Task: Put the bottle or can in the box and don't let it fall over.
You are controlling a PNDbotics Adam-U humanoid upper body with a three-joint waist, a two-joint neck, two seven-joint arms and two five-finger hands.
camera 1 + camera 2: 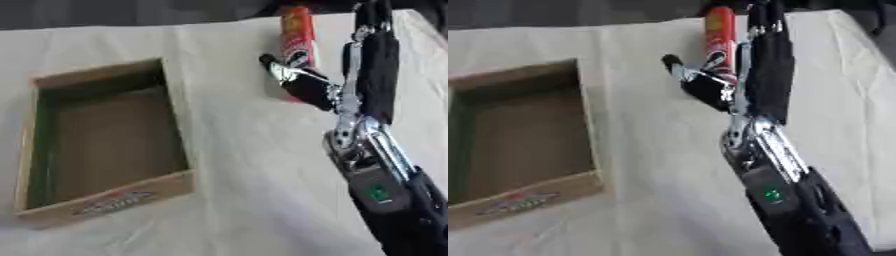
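Surface (pixel 245 175): covered with a pale, creased cloth that fills most of both views; a dark background shows along the far edge.
Box (pixel 105 200): an open cardboard tray on the left part of the surface, with low brown walls, a bare brown floor and a printed label on its near wall. Nothing lies in it. It is well apart from the can.
Right arm (pixel 385 195): black with silver joints, coming in from the lower right corner and reaching up toward the far edge; a small green light shows on its forearm.
Right hand (pixel 306 85): at the can near the far edge of the surface, palm side toward it.
Fingers (pixel 374 65): the long dark ones lie straight beside the right flank of the can; the thumb juts out to the left in front of its lower part. They stand apart, not curled round the can.
Can (pixel 296 35): a tall, slim red and orange cylinder with white print, lying on its side on the surface by the far edge, outside the box, its lower part hidden behind the hand.
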